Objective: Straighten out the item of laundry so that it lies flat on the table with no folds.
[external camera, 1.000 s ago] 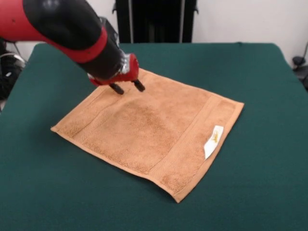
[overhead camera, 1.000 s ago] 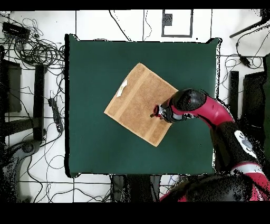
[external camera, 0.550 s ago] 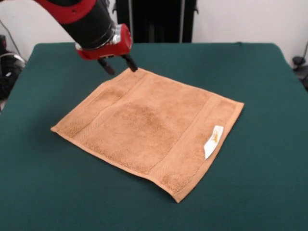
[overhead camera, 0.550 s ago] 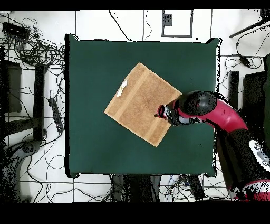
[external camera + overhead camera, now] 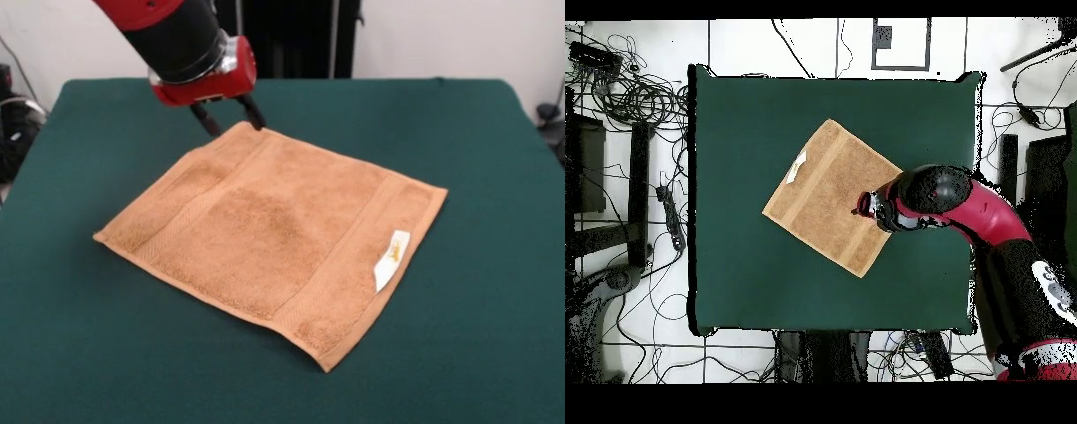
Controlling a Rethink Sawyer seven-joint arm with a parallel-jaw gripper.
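Front view: one towel (image 5: 274, 240) is lying spread near the middle of the table (image 5: 494, 141), turned askew to its edges, one white label (image 5: 391, 258) showing. No folds are showing; the task is looking all but done. One pincer (image 5: 231, 117), spread and holding nothing, is hovering over the towel's inner part.

Overhead view: one towel, one arm (image 5: 965, 205), pincer over the towel's inner part.

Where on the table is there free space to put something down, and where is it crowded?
The dark green cloth-covered table is bare all round the flat orange-tan terry towel: wide strips at the front view's near edge, right side and left side. It is crowded only over the towel, where the red and black arm's open pincer hangs above its inner part.
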